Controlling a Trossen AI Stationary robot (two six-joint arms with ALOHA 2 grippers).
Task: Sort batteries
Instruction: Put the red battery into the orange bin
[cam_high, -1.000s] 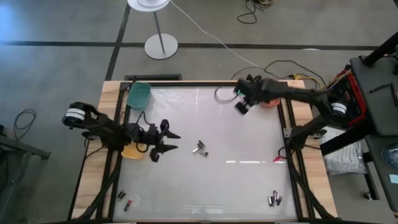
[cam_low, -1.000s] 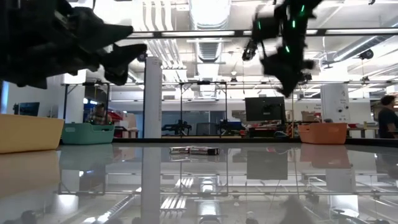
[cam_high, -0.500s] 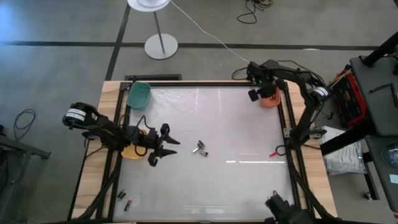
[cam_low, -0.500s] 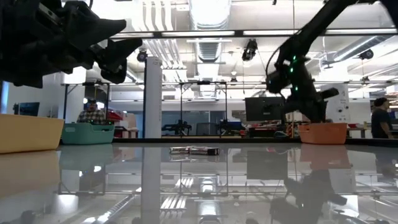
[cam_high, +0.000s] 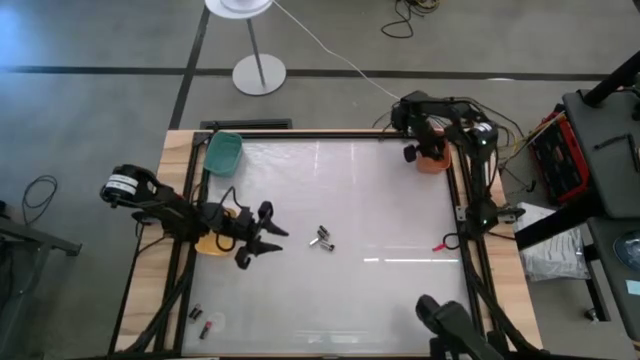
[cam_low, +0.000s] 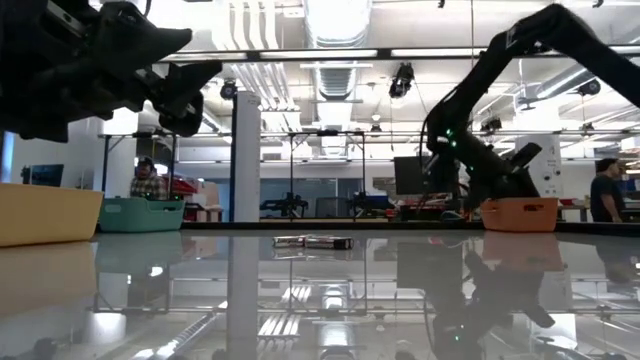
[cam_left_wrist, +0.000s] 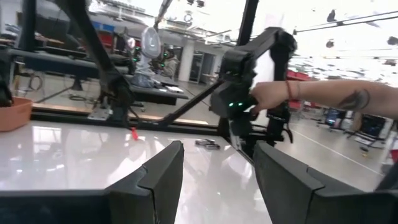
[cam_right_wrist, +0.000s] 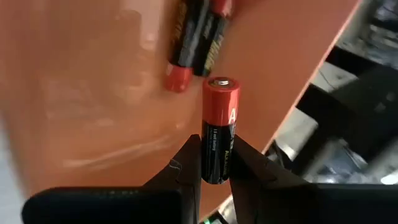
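A: Right now the right claw (cam_right_wrist: 211, 165) hangs over the orange bin (cam_high: 436, 160) at the desk's far right corner, pinched shut on a red-and-black battery (cam_right_wrist: 219, 127) that stands upright between the fingers. More batteries (cam_right_wrist: 196, 40) already lie in the bin beneath.

B: Risk?

A: Grip sits low on the cell. If it opens while off-centre, my guess is the battery tips, strikes the bin wall and bounces out onto the glossy desk (cam_high: 380, 220), where it would roll.

B: Left side?

A: Left claw (cam_high: 262, 232) hovers above the desk beside the yellow bin (cam_high: 212, 243), fingers spread, holding nothing. A loose trio of batteries (cam_high: 322, 239) lies mid-desk just ahead of it. More (cam_high: 198, 318) sit near the front left corner.

B: Obstructions?

A: Green bin (cam_high: 223, 151) at the far left, clear of both arms. A red scrap (cam_high: 440, 247) near the right rail. In the left wrist view a person's hand (cam_left_wrist: 270, 96) rests on dark equipment beyond the desk's edge, so a wide swing there could meet it.
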